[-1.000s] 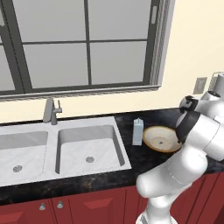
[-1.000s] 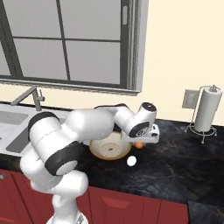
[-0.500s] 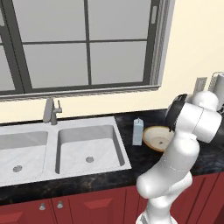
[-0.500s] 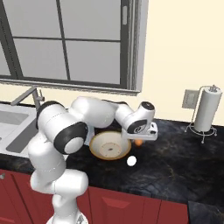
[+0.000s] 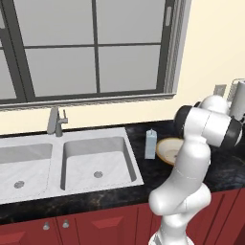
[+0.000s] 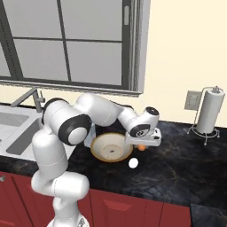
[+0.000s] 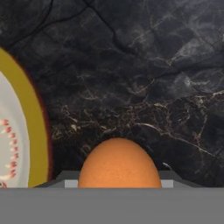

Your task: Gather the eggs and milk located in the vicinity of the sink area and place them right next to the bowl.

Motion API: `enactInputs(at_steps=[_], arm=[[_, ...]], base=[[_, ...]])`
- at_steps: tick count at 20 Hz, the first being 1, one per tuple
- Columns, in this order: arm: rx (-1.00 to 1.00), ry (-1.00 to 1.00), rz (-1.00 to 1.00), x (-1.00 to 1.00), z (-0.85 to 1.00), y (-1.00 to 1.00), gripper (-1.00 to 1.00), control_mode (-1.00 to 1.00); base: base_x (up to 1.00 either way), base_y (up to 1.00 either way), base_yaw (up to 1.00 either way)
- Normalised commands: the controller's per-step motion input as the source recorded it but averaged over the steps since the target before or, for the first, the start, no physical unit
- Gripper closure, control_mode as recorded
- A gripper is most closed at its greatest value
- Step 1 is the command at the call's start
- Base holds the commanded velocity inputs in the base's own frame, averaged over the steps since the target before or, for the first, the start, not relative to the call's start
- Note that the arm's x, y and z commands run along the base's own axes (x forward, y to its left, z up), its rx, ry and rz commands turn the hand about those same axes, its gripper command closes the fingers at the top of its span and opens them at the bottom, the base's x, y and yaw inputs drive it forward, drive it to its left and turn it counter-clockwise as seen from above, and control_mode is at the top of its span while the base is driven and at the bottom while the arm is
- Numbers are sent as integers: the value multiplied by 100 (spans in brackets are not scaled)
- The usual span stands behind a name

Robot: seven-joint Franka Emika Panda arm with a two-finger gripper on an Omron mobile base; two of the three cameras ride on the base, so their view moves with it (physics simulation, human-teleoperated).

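Observation:
My gripper [image 6: 142,145] is shut on a small orange-brown egg [image 6: 141,148], held low over the black counter just right of the bowl [image 6: 111,148]. In the hand view the egg [image 7: 119,165] sits at the bottom between the fingers, with the bowl's tan rim [image 7: 36,127] close on the left. The bowl [image 5: 167,149] is wide and shallow with a cream inside. The milk [image 5: 150,143], a pale upright carton, stands on the counter touching or nearly touching the bowl's left side. The double sink [image 5: 67,162] with its grey faucet [image 5: 55,122] lies to the left.
A small white egg-shaped thing [image 6: 133,163] lies on the counter in front of the bowl. A paper-towel roll [image 6: 207,116] on a wire stand is at the back right near a wall socket [image 6: 191,100]. Dark counter stretches right of the gripper.
The arm's elbow has swung and the hand has sunk a little toward the counter beside the bowl, still holding the egg. Bowl, milk and white thing have not moved.

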Motion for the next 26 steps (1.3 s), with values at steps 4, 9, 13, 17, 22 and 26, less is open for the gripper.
enactInputs(at_steps=[4,9,13,17,22,26], arm=[[0,1,0,0,0,0,-100,-100],[0,1,0,0,0,0,-100,-100],[1,1,0,0,0,0,-100,-100],[0,0,0,-5,1,0,-100,-100],[0,-7,0,-49,68,0,-100,-100],[0,-14,-1,-42,94,0,-100,-100]], base=[[0,0,0],[0,0,0],[0,0,0],[0,0,0],[0,0,0],[0,0,0]])
